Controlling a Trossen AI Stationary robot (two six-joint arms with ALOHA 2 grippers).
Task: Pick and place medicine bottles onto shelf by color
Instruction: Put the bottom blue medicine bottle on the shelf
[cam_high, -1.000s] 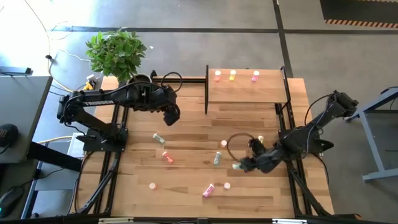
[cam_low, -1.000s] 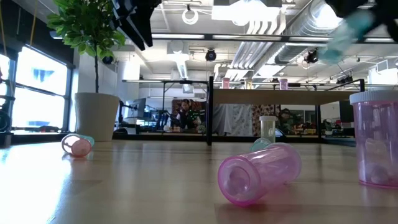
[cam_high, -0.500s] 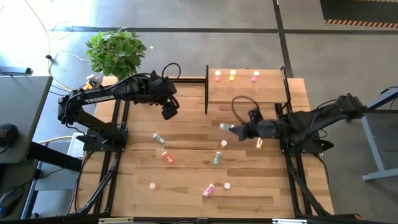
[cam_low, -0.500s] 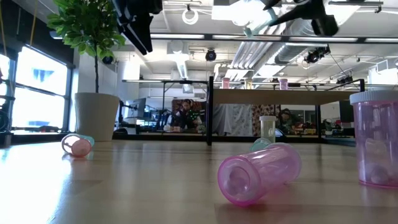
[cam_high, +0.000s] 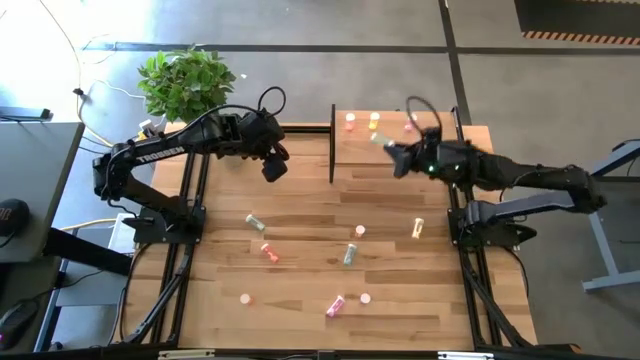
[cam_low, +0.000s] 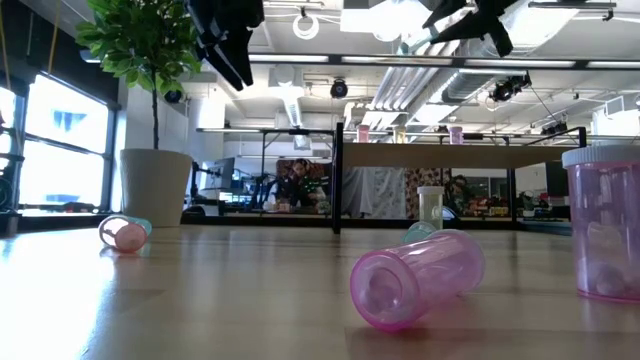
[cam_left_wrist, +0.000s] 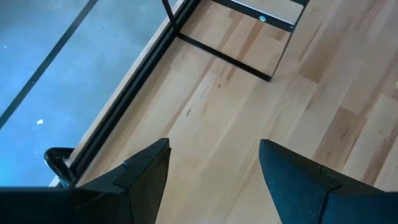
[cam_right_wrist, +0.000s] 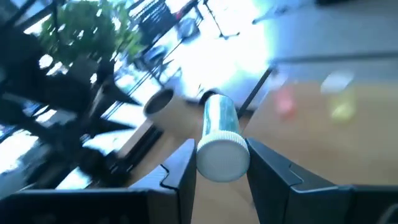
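- Now the right arm has swung from the tabletop up over the shelf, so placement looks imminent.
- Left hand waits near the shelf's panel, fingers spread, empty.
- Right hand is clamped on a pale green bottle, beside 3 bottles already standing there.

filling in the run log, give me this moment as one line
right gripper: holds pale green bottle over shelf | left gripper: open, empty, above table

Two black jointed arms trailing looped cables.
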